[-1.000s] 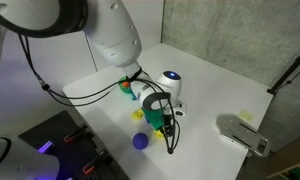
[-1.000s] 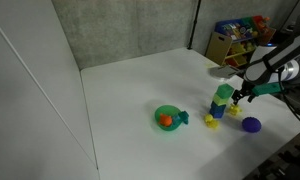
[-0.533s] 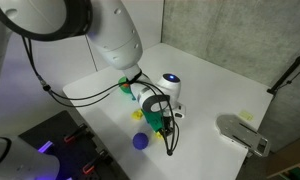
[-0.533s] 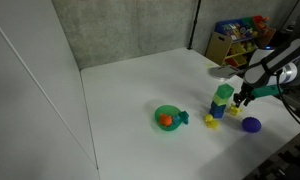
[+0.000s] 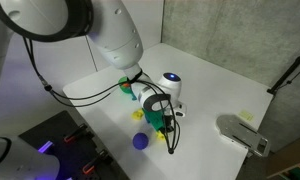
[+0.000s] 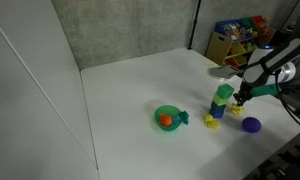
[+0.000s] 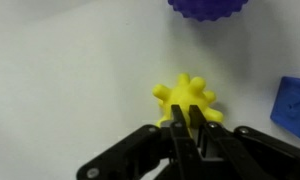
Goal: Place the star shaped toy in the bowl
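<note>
Yellow, one star shaped toy sits pinched in the closed tool; one green bowl, one blue ball; white desk, grey wall.

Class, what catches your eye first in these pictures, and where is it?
The spiky yellow star sits mid-frame in the wrist view, right at the tips of the gripper, with a blue ball at the top edge. In an exterior view, the green bowl sits on the white table, an orange piece inside.
</note>
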`<state>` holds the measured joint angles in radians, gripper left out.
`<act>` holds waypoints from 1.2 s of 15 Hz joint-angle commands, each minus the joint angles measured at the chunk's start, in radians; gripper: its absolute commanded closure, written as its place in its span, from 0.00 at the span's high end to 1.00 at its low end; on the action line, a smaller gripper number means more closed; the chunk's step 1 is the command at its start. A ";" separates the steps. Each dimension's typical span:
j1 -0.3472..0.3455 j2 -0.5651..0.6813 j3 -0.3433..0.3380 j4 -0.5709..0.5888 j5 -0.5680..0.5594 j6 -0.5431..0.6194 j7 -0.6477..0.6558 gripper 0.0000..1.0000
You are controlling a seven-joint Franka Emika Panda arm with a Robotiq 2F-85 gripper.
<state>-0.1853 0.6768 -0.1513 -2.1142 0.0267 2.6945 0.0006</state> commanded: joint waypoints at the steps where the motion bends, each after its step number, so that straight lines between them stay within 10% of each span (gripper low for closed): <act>1: -0.009 -0.009 -0.011 0.022 0.006 -0.018 0.016 0.03; 11: 0.172 -0.237 -0.114 -0.022 -0.077 -0.070 0.230 0.05; 18: 0.372 -0.443 -0.194 -0.045 -0.366 -0.093 0.609 0.05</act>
<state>0.1343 0.3361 -0.3194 -2.1187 -0.2278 2.6289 0.4791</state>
